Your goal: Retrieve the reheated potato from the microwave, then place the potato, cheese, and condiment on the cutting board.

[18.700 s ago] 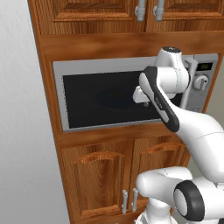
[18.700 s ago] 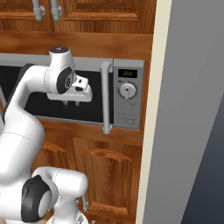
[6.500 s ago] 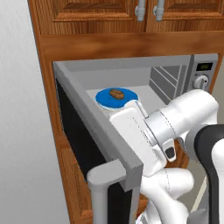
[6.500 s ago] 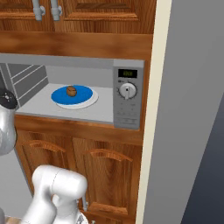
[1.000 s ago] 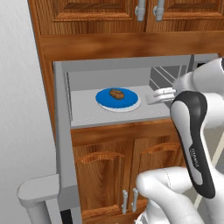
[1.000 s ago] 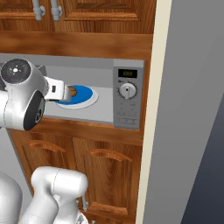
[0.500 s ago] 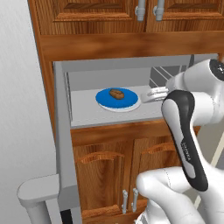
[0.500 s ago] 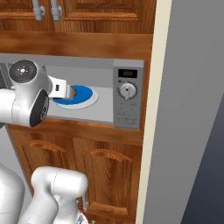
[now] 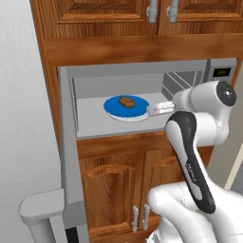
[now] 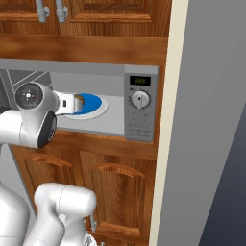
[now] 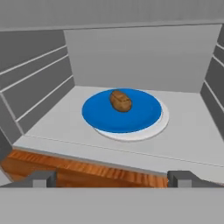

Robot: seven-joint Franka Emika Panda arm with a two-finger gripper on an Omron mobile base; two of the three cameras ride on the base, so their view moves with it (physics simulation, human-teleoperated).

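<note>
Risk: the potato [image 11: 121,100] was small and rounded, so wide-spread jaws closing off-centre could have rolled it across the blue plate [image 11: 144,116].
Risk, entry: the gripper [image 11: 112,177] could have clipped the microwave [image 10: 140,108] sill on its way in.
Jaws: fully apart, holding nothing.
Microwave: door open; inside, a white turntable [image 11: 162,122] bore the plate.
Potato: at the plate's centre, toward 12 o'clock from the fingertips [image 11: 41,178].

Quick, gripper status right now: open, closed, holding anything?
Gripper: open, jaws spread wide, holding nothing; it sits at the microwave mouth, short of the potato on the blue plate.
</note>
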